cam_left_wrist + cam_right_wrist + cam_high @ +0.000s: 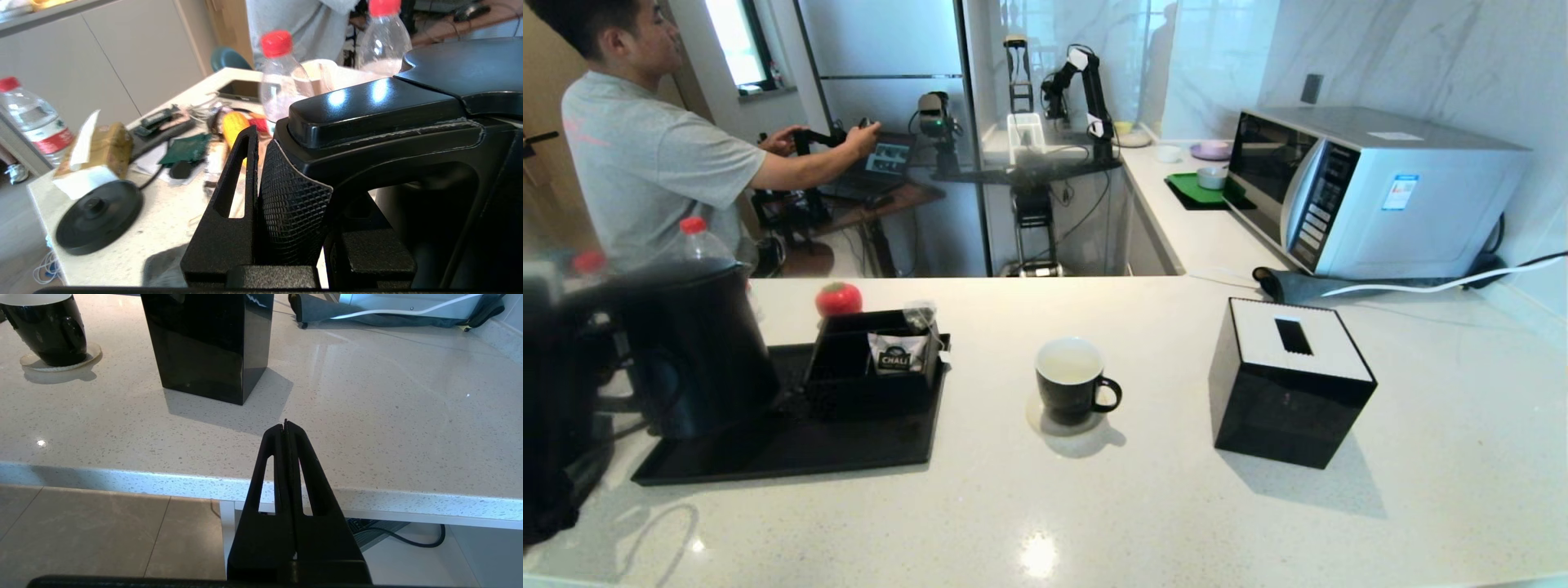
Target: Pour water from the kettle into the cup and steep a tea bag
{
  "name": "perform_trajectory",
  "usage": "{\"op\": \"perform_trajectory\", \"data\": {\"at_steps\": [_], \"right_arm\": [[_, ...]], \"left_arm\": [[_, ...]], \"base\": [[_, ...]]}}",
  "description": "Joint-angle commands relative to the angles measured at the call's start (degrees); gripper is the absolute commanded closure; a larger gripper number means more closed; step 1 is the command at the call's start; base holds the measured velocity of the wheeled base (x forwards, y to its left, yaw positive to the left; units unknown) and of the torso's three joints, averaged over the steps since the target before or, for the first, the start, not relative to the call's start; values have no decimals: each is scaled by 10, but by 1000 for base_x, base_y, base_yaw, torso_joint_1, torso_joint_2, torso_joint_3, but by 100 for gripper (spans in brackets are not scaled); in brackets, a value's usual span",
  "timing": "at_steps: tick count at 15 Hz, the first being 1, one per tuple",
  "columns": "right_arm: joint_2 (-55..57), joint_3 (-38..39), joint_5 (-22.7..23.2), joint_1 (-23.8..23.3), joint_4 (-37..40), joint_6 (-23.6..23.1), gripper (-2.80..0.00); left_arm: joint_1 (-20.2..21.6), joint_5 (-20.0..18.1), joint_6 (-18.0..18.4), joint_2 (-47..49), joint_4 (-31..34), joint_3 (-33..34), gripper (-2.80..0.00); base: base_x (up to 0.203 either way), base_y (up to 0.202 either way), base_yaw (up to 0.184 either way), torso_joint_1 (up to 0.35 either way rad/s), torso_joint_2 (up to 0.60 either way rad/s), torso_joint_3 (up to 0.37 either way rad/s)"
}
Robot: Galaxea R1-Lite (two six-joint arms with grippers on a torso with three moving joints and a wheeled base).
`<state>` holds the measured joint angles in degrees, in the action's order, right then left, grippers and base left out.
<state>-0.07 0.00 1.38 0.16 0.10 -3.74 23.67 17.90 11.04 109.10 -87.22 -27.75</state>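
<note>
Left hand (294, 196) is clamped on the loop handle of the kettle (690, 343), fingers (233, 204) pressed against the grip. In the head view the kettle sits at the left edge of the frame, over the left end of the black tray (792, 445); whether it rests on the tray or is lifted, cannot tell. Left wrist view also shows the round kettle base (98, 216) on a cluttered side surface, lower left of that frame, with red-capped bottles (282, 77) behind.

Cup (1072, 382) stands upright on a pale coaster (1045, 425), centre of the head view, well apart from the kettle, ear handle pointing to frame right, white inside showing.

Tea bag (921, 314) sits at the top right corner of the black compartment box (870, 359) on the tray, just above the CHALI sachet (897, 353). Red round object (838, 299) is behind the box.

Right hand (286, 428) hangs at the near edge of the tabletop (367, 416), fingers fully closed together, gripping nothing. Black tissue box (1290, 384) stands right of the cup. Microwave (1364, 188) upper right.
</note>
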Motion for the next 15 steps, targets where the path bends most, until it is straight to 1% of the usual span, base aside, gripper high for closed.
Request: {"op": "perform_trajectory", "data": {"at_steps": [1,4,7,8,15], "right_arm": [[1,0,0,0,0,0,0],[1,0,0,0,0,0,0],[1,0,0,0,0,0,0],[1,0,0,0,0,0,0],[1,0,0,0,0,0,0]], "left_arm": [[-1,1,1,34,-27,-14,0],[-1,-9,1,55,-27,-21,0],[-2,-10,1,78,-27,-51,0],[-2,-16,2,87,-27,-59,0],[-1,-41,3,119,-27,-73,0]], "base": [[0,0,0,0,0,0],[0,0,0,0,0,0],[0,0,0,0,0,0],[0,0,0,0,0,0],[0,0,0,0,0,0]]}}
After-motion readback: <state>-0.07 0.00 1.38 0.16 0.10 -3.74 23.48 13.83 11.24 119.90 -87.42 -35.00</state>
